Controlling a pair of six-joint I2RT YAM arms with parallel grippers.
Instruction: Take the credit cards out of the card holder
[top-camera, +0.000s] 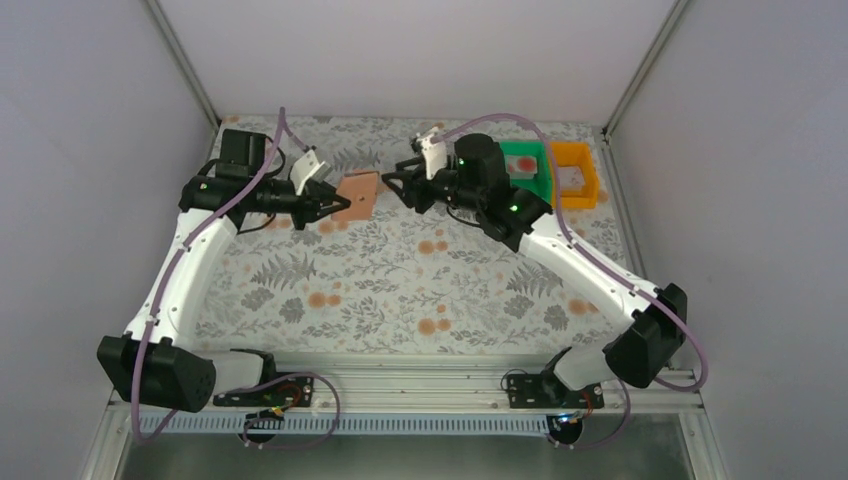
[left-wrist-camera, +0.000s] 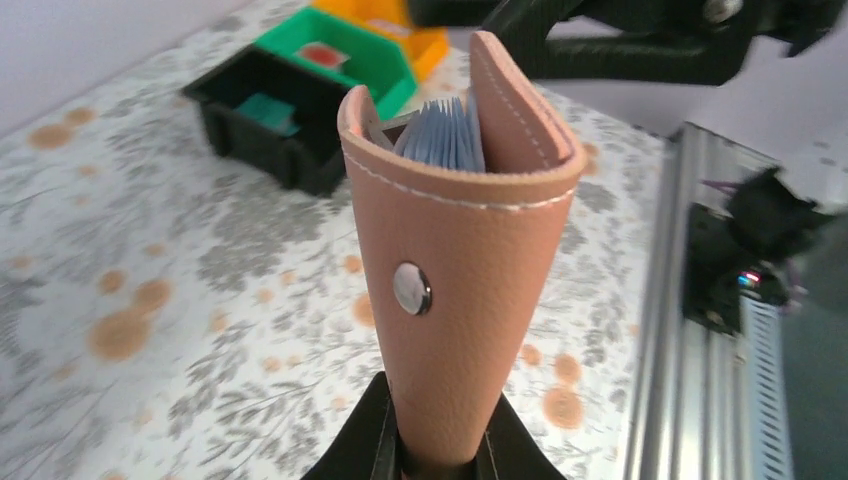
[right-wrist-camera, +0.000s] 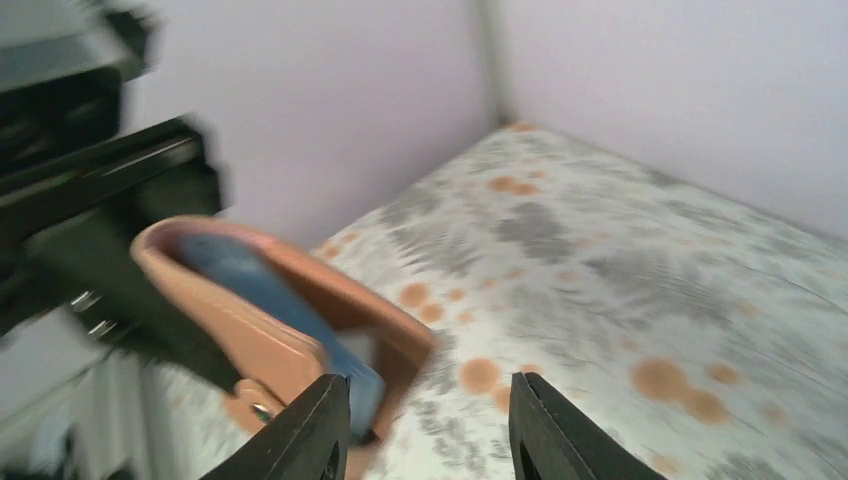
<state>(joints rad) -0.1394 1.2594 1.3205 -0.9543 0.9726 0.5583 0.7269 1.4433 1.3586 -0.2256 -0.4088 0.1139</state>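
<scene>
My left gripper (top-camera: 322, 203) is shut on the fold end of the salmon-tan card holder (top-camera: 358, 194) and holds it up above the table, open end toward the right arm. In the left wrist view the card holder (left-wrist-camera: 460, 250) rises from the gripper (left-wrist-camera: 440, 462), its light blue pockets (left-wrist-camera: 440, 138) showing at the top. My right gripper (top-camera: 397, 186) is open and empty, just right of the holder's mouth. In the right wrist view the holder (right-wrist-camera: 250, 345) is beside the left finger (right-wrist-camera: 310, 430); a whitish card edge (right-wrist-camera: 366, 346) shows inside. That view is blurred.
A black bin (left-wrist-camera: 270, 130) holds a teal card (left-wrist-camera: 265, 108). A green bin (top-camera: 527, 167) holds a white card with a red mark (left-wrist-camera: 322, 55). An orange bin (top-camera: 577, 176) stands at the back right. A metal rail (top-camera: 400, 375) runs along the near edge.
</scene>
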